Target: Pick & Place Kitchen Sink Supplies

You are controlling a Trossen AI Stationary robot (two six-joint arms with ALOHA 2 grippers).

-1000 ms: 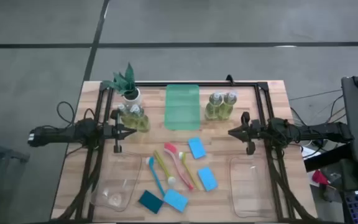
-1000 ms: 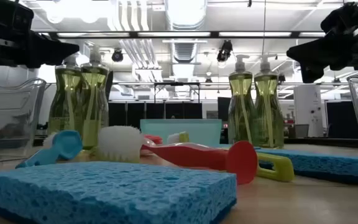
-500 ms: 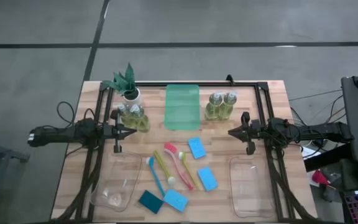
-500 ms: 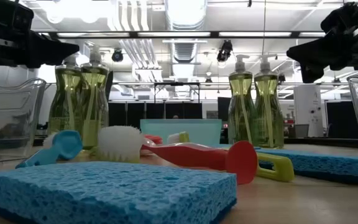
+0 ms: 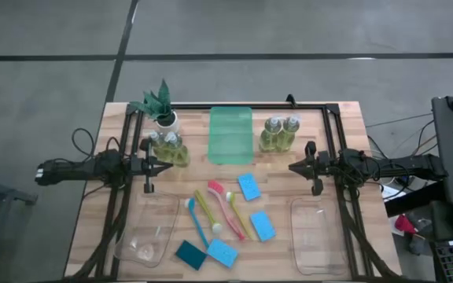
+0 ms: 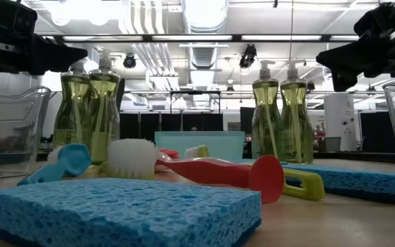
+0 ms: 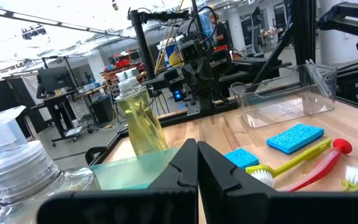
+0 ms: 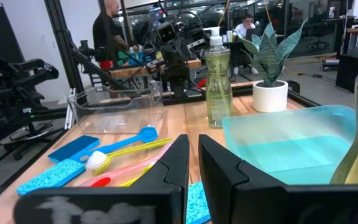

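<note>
A light wooden slatted table (image 5: 368, 236) with a black metal frame carries everything. Two dark arms are held level over it, one from each side edge: the left gripper (image 5: 169, 165) is pressed shut just beside the left bottle pair, holding nothing; the right gripper (image 5: 292, 166) is closed down to a thin slit, empty, and sits below the right bottle pair toward the right edge. Two clear plastic bins are seen near the front edge, one at the front left (image 5: 146, 230) and one at the front right (image 5: 318, 236), both without supplies inside. A flat translucent green tray (image 5: 231, 134) lies at the middle of the back edge. A spiky green plant in a white pot (image 5: 162, 106) stands at the back left corner. Two clear pump bottles of yellow-green soap (image 5: 170, 148) stand touching each other left of the tray, in front of the plant; another pair of the same bottles (image 5: 280, 134) stands right of the tray. Four rectangular sponges are spread over the middle and front: a blue one (image 5: 248, 186) mid-table, a blue one (image 5: 262, 226) nearer the front, a light blue one (image 5: 222, 253) at the front edge, and a dark teal one (image 5: 190, 255) touching it on the left. Four slim long-handled brushes lie close together at the centre: blue (image 5: 197, 223), two yellow (image 5: 206, 211) and pink-red (image 5: 228, 203), a yellow and the pink-red crossing near the white bristle heads.
</note>
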